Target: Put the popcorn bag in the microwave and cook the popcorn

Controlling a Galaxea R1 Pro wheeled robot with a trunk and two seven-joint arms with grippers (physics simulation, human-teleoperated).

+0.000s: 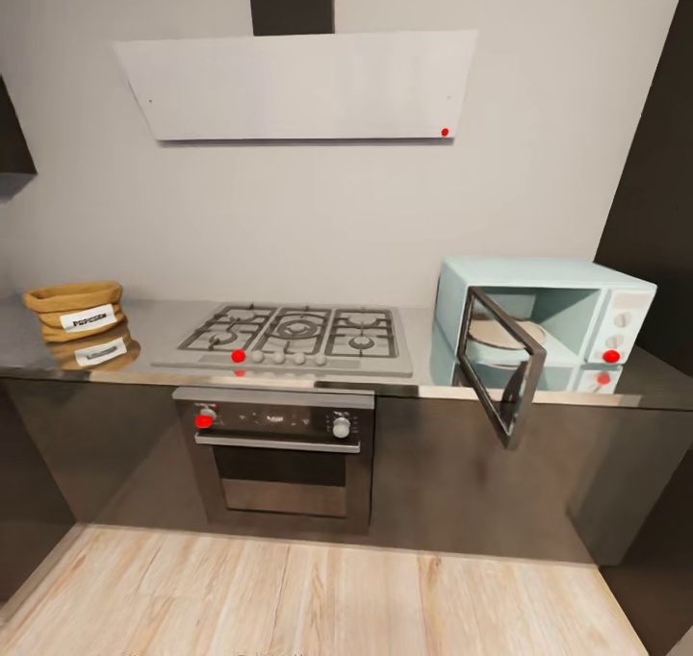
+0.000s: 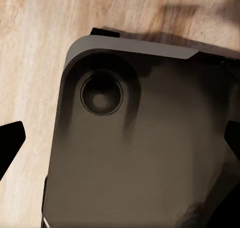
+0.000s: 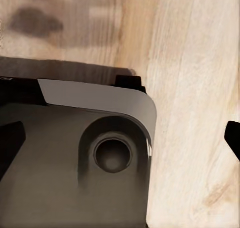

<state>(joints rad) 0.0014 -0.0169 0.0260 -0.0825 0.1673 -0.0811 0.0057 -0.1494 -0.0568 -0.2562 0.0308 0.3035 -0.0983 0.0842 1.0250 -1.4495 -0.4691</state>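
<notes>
At the left of the head view, the bag [image 1: 75, 310] sits on the countertop [image 1: 164, 329], its contents hidden. At the right, the microwave [image 1: 563, 305] stands with its door [image 1: 500, 367] swung open, a plate [image 1: 505, 334] inside. The hob [image 1: 294, 334] lies between them. Both grippers [image 2: 120, 138] [image 3: 120, 138] hang over the robot's base [image 2: 140, 153], fingers spread and released.

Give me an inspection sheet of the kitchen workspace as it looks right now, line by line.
Surface: grey glossy countertop, reflective.
Job's things: popcorn bag on the countertop's left end, upright, label facing out; microwave on the right end, door swung open, turntable plate inside; popcorn kernels cannot be made out.
Clutter: nothing seen.
Grippers: left fingertips and right fingertips spread wide, holding nothing, above the robot's base and wooden floor.
Cables: nothing seen.
Surroundings: gas hob between bag and microwave, built-in oven below, range hood above.
</notes>
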